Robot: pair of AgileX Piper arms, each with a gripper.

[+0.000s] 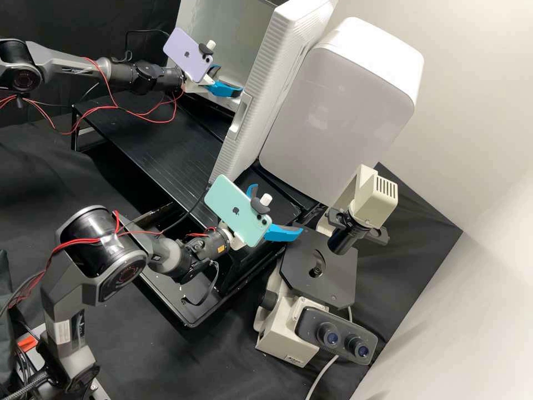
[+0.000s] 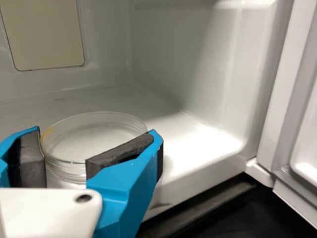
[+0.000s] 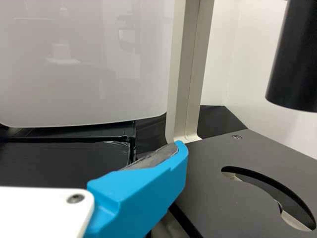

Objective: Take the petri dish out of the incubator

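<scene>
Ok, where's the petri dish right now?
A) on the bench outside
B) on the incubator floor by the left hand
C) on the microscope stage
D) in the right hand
B: the petri dish rests on the white incubator floor, right at the left hand.

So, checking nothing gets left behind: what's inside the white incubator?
A round clear petri dish, between the left gripper's jaws; they hide its near side.

incubator door (image 1: pixel 270 83) open, bare chamber floor (image 2: pixel 198 141) beside petri dish (image 2: pixel 91 141), microscope (image 1: pixel 317 278) near right claw (image 1: pixel 290 231)
</scene>
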